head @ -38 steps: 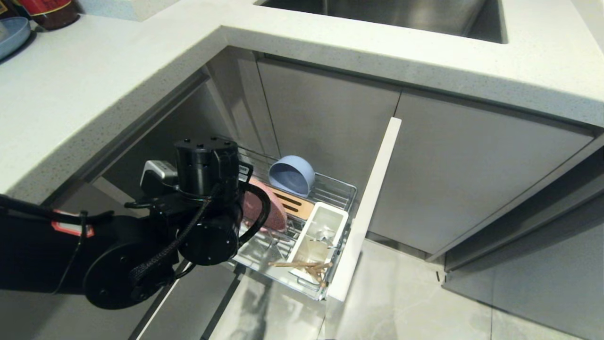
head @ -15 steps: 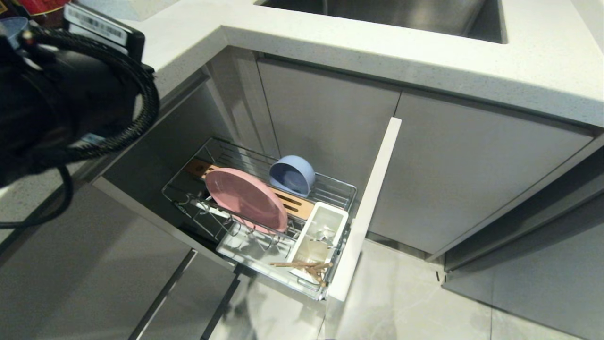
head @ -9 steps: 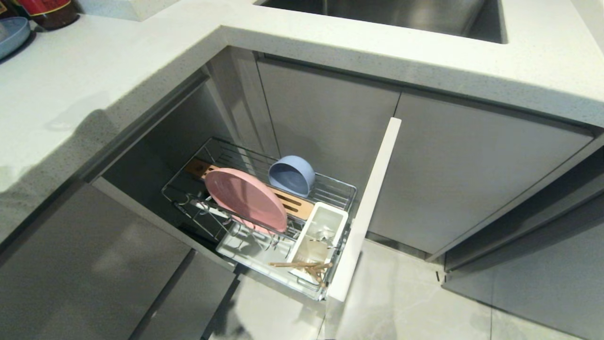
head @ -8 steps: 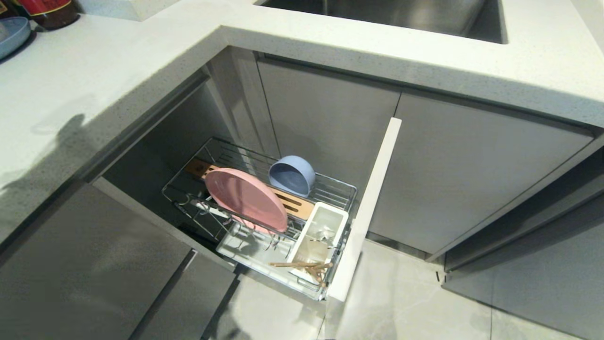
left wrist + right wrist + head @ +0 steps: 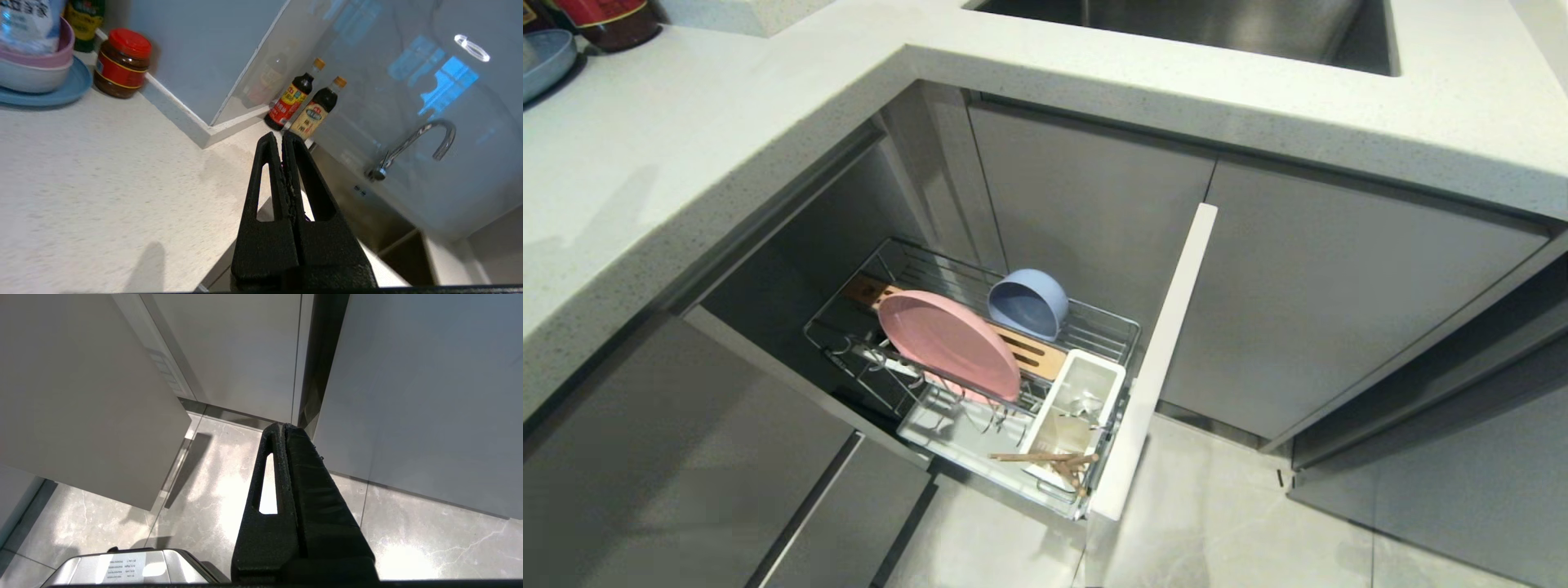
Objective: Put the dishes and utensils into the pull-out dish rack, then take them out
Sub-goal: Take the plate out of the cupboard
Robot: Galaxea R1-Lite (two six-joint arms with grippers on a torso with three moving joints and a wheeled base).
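Left hand, pressed together and empty, hovers over the counter; spread it before reaching the pink plate in the pull-out dish rack.

An L-shaped speckled white counter wraps the corner over flat grey cabinets, with a steel sink set into its far run and a curved tap beside it. Against the glossy pale wall, which mirrors bright blue windows, stand two dark sauce bottles, a red-lidded jar and stacked bowls on a blue plate. The floor is pale grey marbled tile, shiny with glare.
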